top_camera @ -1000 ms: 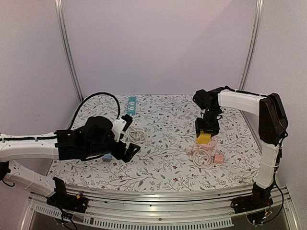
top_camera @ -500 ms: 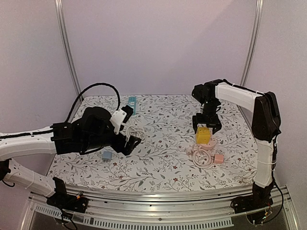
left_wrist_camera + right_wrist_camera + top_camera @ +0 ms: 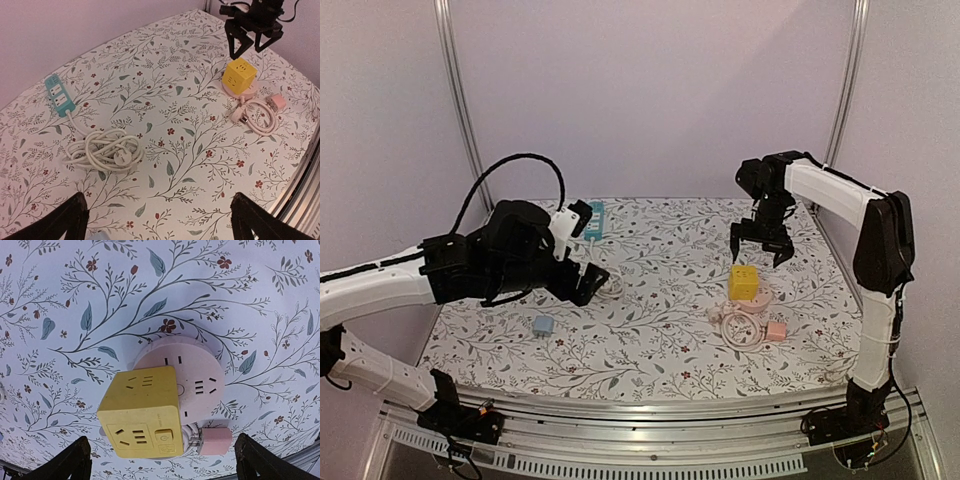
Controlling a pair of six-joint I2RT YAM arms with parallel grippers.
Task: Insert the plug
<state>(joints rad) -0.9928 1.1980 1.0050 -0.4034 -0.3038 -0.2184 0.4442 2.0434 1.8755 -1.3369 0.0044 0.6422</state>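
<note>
A yellow cube plug adapter (image 3: pixel 142 410) stands on one side of a round pink socket block (image 3: pixel 197 375); its pins are hidden underneath. My right gripper (image 3: pixel 161 440) hangs open above it, with its fingers wide on either side and touching nothing. In the top view the right gripper (image 3: pixel 761 252) sits just behind the cube (image 3: pixel 744 282). The block's pink plug (image 3: pixel 216 440) lies beside it on its coiled cable. My left gripper (image 3: pixel 157 210) is open and empty, raised over the left half of the table.
A teal power strip (image 3: pixel 57 95) lies at the back left, with its white cord coiled (image 3: pixel 102 150) and its white plug (image 3: pixel 122 157) on the coil. A small blue adapter (image 3: pixel 542 325) rests near the front left. The table's metal rail (image 3: pixel 650 405) runs along the front.
My right gripper opened, let go of the yellow cube and rose away from it. My left arm lifted and drew back from the small blue adapter.
</note>
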